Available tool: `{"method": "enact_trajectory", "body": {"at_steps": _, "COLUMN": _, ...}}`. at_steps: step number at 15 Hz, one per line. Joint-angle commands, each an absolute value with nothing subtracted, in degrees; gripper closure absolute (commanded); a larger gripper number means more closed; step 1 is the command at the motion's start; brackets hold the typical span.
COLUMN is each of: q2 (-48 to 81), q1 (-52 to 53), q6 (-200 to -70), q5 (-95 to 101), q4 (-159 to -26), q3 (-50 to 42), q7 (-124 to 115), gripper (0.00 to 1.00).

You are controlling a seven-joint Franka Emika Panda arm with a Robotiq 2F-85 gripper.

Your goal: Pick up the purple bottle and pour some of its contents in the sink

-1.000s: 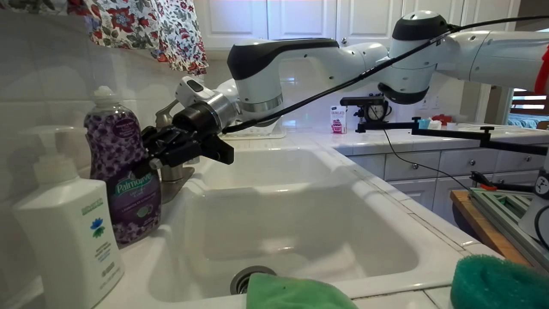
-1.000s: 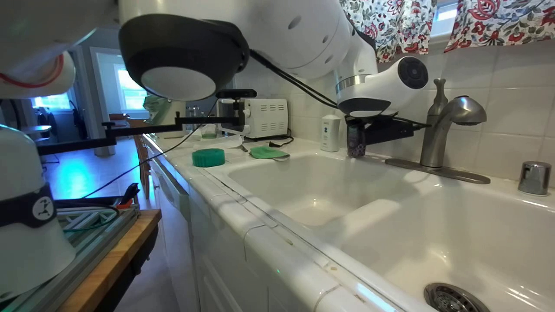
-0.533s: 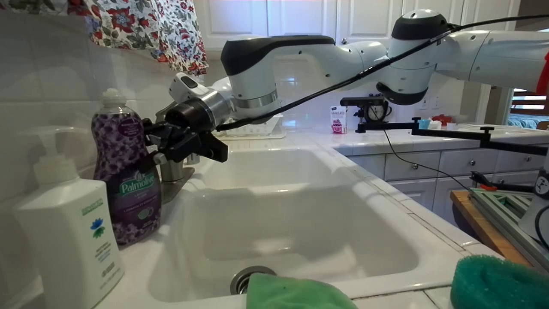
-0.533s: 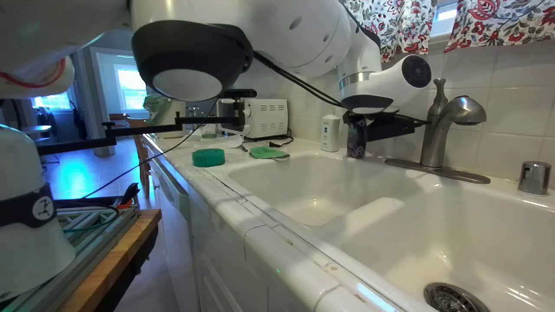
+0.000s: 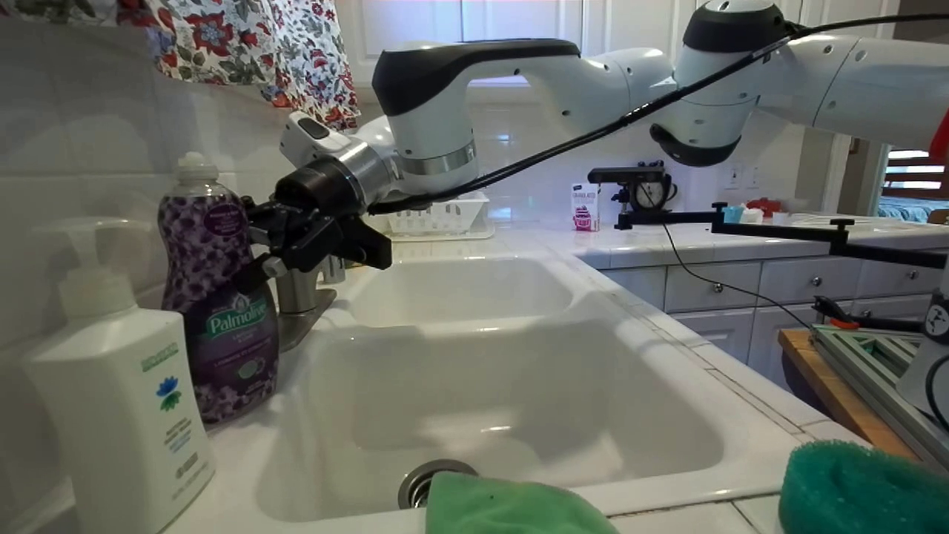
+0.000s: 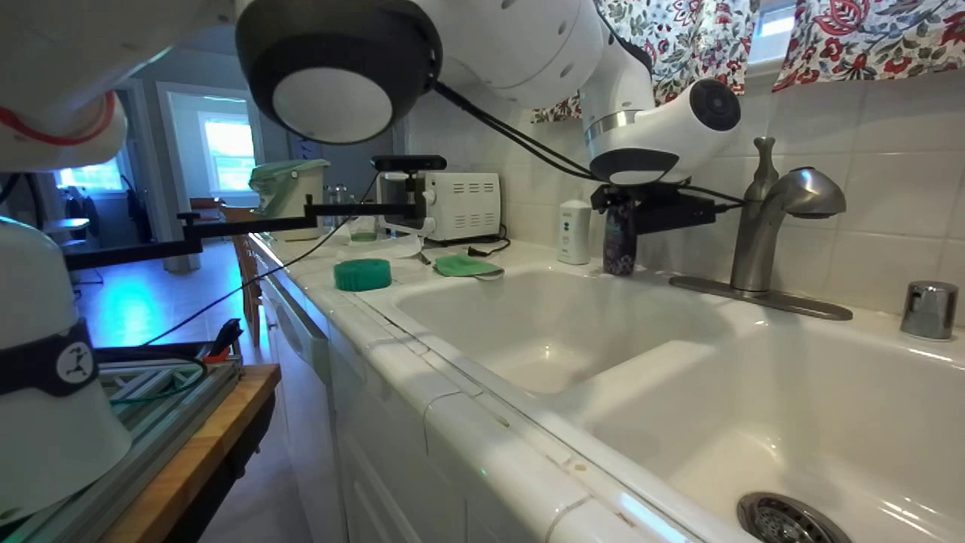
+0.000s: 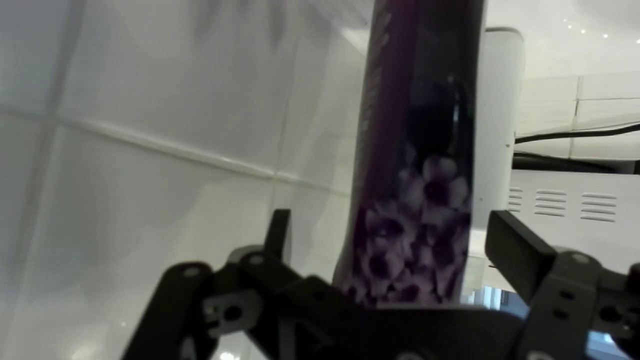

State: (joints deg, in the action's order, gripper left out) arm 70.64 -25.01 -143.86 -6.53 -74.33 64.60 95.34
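Observation:
The purple bottle (image 5: 233,363), white-capped with a flowered label, stands upright on the back ledge of the sink (image 5: 482,386) in both exterior views. In the wrist view, the bottle (image 7: 415,210) rises between the jaws of my gripper (image 7: 391,225), which is open. Background shows on both sides of it: the left finger (image 7: 277,235) and the right finger (image 7: 520,245) each stand clear of the bottle. One finger (image 5: 250,277) crosses in front of its upper label in an exterior view. The other finger is largely hidden there.
A white pump bottle (image 5: 122,415) stands close to the purple bottle. The grey faucet (image 6: 754,234) rises on the opposite side, near my gripper. A tiled wall (image 7: 165,200) is close behind. A green cloth (image 5: 511,508) and a teal sponge (image 5: 864,486) lie by the rim.
My gripper has opened and drawn slightly away from the purple bottle, with the arm rising a little. The bottle, leaning a second ago, has settled upright.

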Motion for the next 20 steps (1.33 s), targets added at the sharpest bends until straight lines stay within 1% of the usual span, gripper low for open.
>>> {"method": "enact_trajectory", "body": {"at_steps": 1, "q2": 62.22, "q1": -23.25, "q6": -146.97, "q5": -8.38, "q4": -77.76, "q3": 58.3, "q7": 89.78, "gripper": 0.0}}
{"method": "enact_trajectory", "body": {"at_steps": 8, "q2": 50.6, "q1": -19.56, "q6": -145.68, "q5": -9.6, "q4": -82.44, "q3": 48.86, "q7": 78.8, "gripper": 0.0}}
{"method": "enact_trajectory", "body": {"at_steps": 13, "q2": 43.47, "q1": -17.04, "q6": -144.24, "q5": -11.62, "q4": -86.65, "q3": 43.52, "q7": 73.75, "gripper": 0.0}}
{"method": "enact_trajectory", "body": {"at_steps": 20, "q2": 33.13, "q1": -11.4, "q6": -141.56, "q5": -11.61, "q4": -91.95, "q3": 33.34, "q7": 68.55, "gripper": 0.0}}
